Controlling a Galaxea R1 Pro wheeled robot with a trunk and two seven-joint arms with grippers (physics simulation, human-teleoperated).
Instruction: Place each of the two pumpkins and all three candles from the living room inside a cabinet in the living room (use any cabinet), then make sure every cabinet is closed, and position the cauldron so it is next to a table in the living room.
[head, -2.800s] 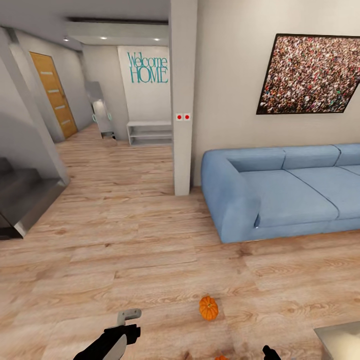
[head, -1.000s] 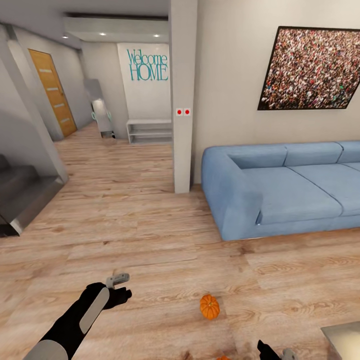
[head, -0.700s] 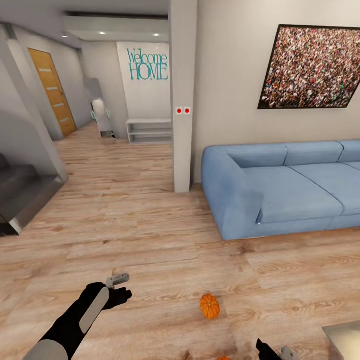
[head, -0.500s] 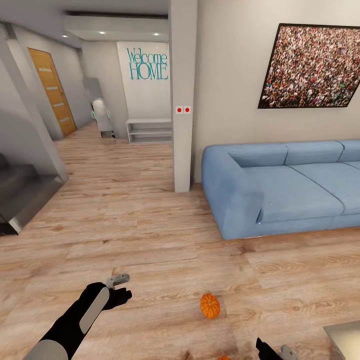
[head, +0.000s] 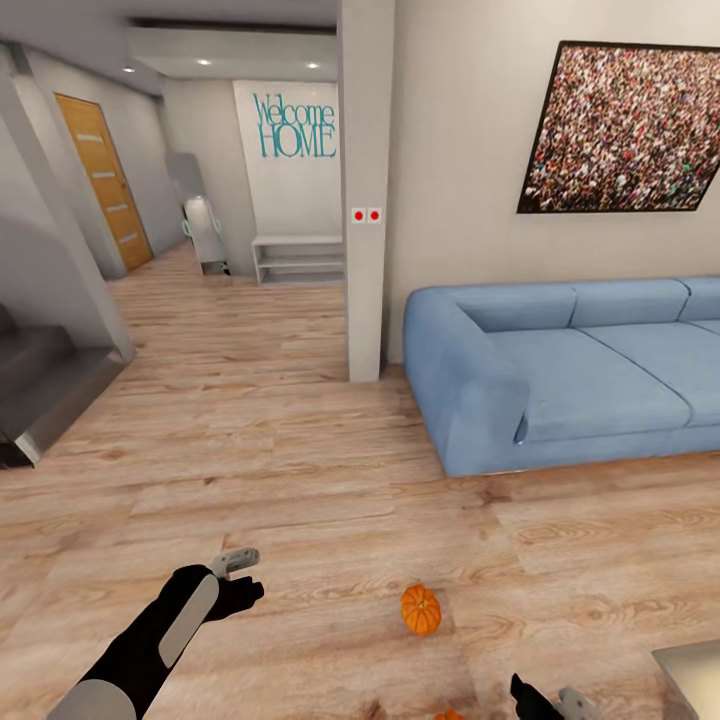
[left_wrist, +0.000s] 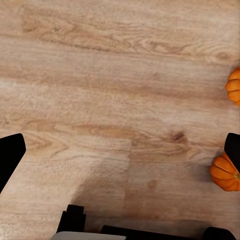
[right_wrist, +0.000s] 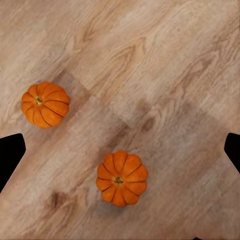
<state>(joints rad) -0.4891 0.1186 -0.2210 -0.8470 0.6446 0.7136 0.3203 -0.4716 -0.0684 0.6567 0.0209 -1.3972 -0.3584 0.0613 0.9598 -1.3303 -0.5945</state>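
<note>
The left gripper (head: 238, 560) hangs low over the wooden floor (head: 300, 470) at the end of its black-and-grey arm; in the left wrist view its dark fingertips (left_wrist: 11, 155) sit far apart at opposite edges with nothing but floorboards between them, so it is spread wide and empty. The right gripper (head: 560, 700) just peeks in at the bottom edge of the head view; in its wrist view the fingertips (right_wrist: 10, 155) likewise stand wide apart, holding nothing. Below and between them lies one orange ribbed pumpkin (right_wrist: 122, 178), upright on the floor, with the second pumpkin (right_wrist: 45, 104) near it but apart. In the head view one pumpkin (head: 421, 610) rests on the boards between the two arms, the other (head: 447, 715) barely showing at the bottom edge. Beyond stands a blue sofa (head: 570, 370) against the wall under a framed picture (head: 625, 125), with a pillar (head: 365, 190) beside it.
</note>
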